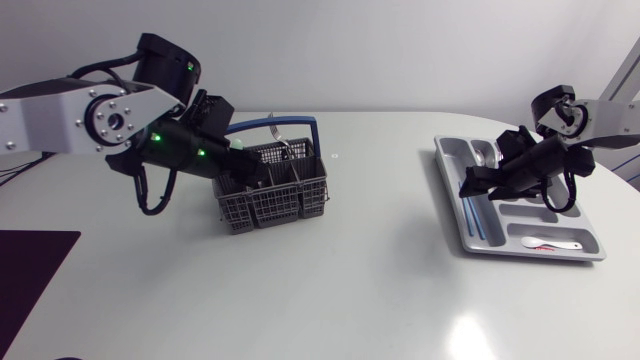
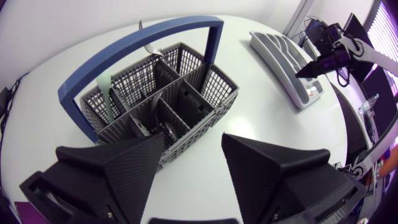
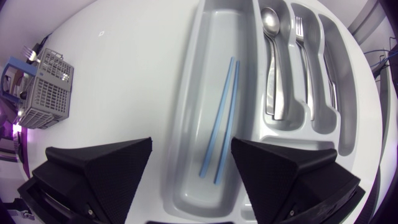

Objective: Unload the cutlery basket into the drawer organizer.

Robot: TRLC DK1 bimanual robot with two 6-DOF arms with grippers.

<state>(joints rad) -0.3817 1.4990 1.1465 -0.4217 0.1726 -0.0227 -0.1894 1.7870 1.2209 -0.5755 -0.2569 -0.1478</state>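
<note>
The grey mesh cutlery basket (image 1: 280, 205) with a blue handle (image 2: 140, 40) stands left of the table's middle. A pale green utensil (image 2: 107, 94) and some metal pieces stick up in its far cells. My left gripper (image 1: 250, 170) hangs open over the basket's left end, with nothing between its fingers (image 2: 112, 171). The grey drawer organizer (image 1: 447, 165) lies at the right. In its long compartment lie two blue chopsticks (image 3: 221, 127), and my right gripper (image 3: 191, 165) is open just above them, not touching. A spoon (image 3: 272, 62) and a fork (image 3: 305, 50) lie in the neighbouring slots.
A white spoon (image 1: 548, 243) rests in the organizer's front compartment. A dark mat (image 1: 30, 270) covers the table's front left corner. Bare white tabletop (image 1: 380, 260) stretches between basket and organizer.
</note>
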